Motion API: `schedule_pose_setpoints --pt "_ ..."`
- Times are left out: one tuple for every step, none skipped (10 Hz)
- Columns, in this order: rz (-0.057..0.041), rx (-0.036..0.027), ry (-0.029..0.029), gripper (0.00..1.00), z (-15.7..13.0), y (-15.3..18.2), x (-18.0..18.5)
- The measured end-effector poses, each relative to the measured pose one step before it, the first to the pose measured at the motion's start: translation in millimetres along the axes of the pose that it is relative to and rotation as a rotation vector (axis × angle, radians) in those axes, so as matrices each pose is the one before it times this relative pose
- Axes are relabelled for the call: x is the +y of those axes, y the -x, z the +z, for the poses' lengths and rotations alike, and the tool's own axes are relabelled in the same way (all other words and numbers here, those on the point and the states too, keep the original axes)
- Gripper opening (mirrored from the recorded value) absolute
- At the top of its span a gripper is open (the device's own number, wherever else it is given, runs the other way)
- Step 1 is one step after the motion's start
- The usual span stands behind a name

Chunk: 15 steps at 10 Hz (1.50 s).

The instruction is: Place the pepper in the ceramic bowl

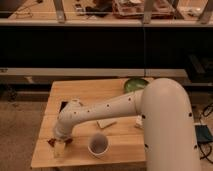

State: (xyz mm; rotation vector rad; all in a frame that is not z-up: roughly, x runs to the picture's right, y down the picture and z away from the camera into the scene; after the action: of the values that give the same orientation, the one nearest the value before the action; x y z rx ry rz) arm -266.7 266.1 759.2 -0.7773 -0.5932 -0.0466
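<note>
The pepper [52,142] is a small dark reddish thing near the front left edge of the wooden table [90,90], partly hidden by my gripper. My gripper [60,146] is low over the table, right at the pepper and touching or nearly touching it. The green ceramic bowl [135,84] stands at the far right back of the table, partly behind my white arm [115,107], well away from the gripper.
A white cup [98,144] stands upright just right of the gripper near the front edge. A black phone [64,106] lies at the left behind my arm. A small pale flat object [106,123] lies mid-table. A dark shelf unit runs behind the table.
</note>
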Motion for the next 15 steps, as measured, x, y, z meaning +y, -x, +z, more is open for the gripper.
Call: schedule_pose_setpoints --pt "0.00291 -0.00325 -0.00082 0.76 2.63 -3.35 -3.4" --pt "0.00303 -0.00425 -0.00071 0.68 1.13 -2.56 -1.99" --pt "0.00322 -0.00608 -0.00063 0.58 0.61 -2.51 -1.78" --pt "0.00008 -0.00599 0.00218 0.49 0.73 -1.03 -0.28" --pt "-0.00131 -0.0077 0.00415 0.37 0.44 -0.65 0.66" --pt "-0.00127 -0.00867 0.00437 0.27 -0.04 0.33 1.15" --pt "-0.00145 -0.0068 0.00288 0.2 -0.24 0.78 0.8" --pt "-0.00347 -0.01052 0.00421 0.09 -1.61 1.22 1.37" --pt "-0.01225 -0.01765 0.00314 0.01 -6.14 4.97 1.36" --pt "-0.00882 -0.01039 0.00096 0.0 -4.49 3.89 0.79" --pt "-0.01157 -0.01883 0.00023 0.0 -8.31 5.38 0.97" --pt "-0.01074 -0.02391 -0.0032 0.0 -12.63 6.37 -0.14" --pt "-0.00466 -0.01261 -0.00449 0.0 -12.06 2.79 -0.82" --pt "-0.00361 -0.01155 -0.01091 0.0 -16.93 2.1 -2.66" --pt "-0.00276 -0.00774 -0.0243 0.0 -27.68 -0.44 -5.67"
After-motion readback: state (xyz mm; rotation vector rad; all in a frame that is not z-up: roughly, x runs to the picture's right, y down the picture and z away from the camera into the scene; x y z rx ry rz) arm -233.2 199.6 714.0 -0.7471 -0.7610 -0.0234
